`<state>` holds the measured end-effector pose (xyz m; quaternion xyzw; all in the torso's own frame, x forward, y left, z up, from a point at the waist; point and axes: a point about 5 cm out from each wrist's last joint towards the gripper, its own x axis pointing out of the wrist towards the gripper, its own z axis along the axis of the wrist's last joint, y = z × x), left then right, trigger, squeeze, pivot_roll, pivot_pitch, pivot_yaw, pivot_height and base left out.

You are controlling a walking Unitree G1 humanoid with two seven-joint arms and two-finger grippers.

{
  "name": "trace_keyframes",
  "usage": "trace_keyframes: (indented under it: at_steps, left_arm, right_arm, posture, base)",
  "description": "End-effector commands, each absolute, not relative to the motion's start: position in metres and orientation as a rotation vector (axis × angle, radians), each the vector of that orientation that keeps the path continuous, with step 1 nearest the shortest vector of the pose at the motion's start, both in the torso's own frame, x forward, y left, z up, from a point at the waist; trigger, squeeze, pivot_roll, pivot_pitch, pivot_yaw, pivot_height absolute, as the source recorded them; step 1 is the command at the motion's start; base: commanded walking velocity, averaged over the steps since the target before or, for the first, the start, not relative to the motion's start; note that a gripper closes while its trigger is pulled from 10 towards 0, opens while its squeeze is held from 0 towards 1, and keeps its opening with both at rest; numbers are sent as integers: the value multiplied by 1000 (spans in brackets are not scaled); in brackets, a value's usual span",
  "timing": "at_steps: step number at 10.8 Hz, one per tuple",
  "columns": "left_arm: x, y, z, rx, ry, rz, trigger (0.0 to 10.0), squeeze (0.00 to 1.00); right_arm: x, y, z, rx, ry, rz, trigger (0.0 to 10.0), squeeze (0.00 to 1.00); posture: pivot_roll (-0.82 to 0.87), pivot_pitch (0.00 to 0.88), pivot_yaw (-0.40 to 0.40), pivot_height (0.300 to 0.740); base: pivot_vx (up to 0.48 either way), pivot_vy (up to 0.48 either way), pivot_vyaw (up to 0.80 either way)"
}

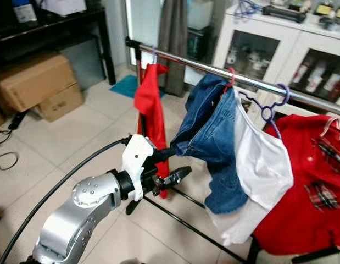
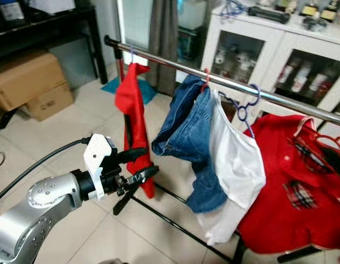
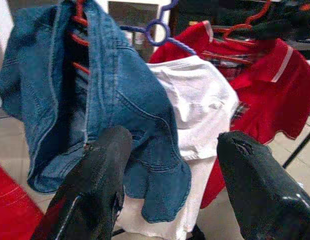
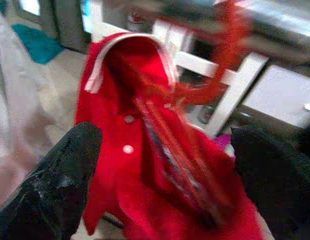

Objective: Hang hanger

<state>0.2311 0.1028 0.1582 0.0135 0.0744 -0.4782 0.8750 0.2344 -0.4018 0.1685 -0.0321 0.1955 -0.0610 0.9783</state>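
One rail carries four garments: two red tops, one denim piece, one white top. Two cardboard boxes (stacked) by the wall.

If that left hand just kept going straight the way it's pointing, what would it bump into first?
Most likely the denim piece hanging on the rail: the open left hand points straight at its lower folds, though the remaining distance is hard to judge.

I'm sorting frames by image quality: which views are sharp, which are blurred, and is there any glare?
Left and right eye views: fairly sharp, even indoor light, a bright sheen along the metal rail. Left wrist view: jeans clear, the near black fingers soft. Right wrist view: the blurriest, with the red shirt and its hanger smeared.
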Motion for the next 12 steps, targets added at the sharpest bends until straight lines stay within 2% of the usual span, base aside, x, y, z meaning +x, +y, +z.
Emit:
trace_keyframes:
  at_steps: [1, 2, 3, 4, 5, 6, 7, 8, 12]
  left_arm:
    - [230, 100, 160, 35, 154, -1026, 10000, 0]
    - [231, 102, 161, 43, 153, -1020, 10000, 0]
    - [231, 104, 161, 49, 153, -1017, 10000, 0]
    - [231, 104, 161, 52, 153, -1014, 10000, 0]
    - [230, 105, 161, 56, 157, -1014, 10000, 0]
    - [229, 105, 160, 60, 159, -1014, 10000, 0]
    - [229, 105, 160, 61, 159, -1014, 10000, 0]
    - [229, 105, 160, 63, 158, -1017, 10000, 0]
    - [228, 105, 159, 71, 163, -1027, 10000, 0]
  right_arm:
    - [238, -400, 165, -72, 400, -126, 10000, 0]
    - [244, -394, 162, -56, 398, -99, 10000, 0]
    - [247, -389, 160, -43, 401, -62, 9176, 0]
    - [248, -384, 159, -41, 407, -30, 5725, 0]
    - [249, -379, 162, -29, 395, -4, 3804, 0]
    - [248, -378, 163, -30, 397, -2, 2588, 0]
    - [246, -377, 164, -24, 400, 1, 824, 0]
    - [244, -377, 164, -3, 401, -5, 0, 0]
    - [241, -377, 156, 88, 456, -64, 0, 0]
  posture:
    - [88, 24, -31, 740]
    - [93, 23, -34, 740]
    - [101, 21, -40, 740]
    - [102, 20, -41, 740]
    - [102, 17, -42, 740]
    - [101, 15, -42, 740]
    - [99, 11, -41, 740]
    - [96, 7, -38, 740]
    - [99, 0, -39, 740]
  base:
    - [0, 0, 0]
    - [0, 0, 0]
    - [0, 0, 0]
    - [0, 0, 0]
    - [0, 0, 0]
    - [0, 0, 0]
    - [0, 0, 0]
    - [0, 0, 0]
    - [0, 0, 0]
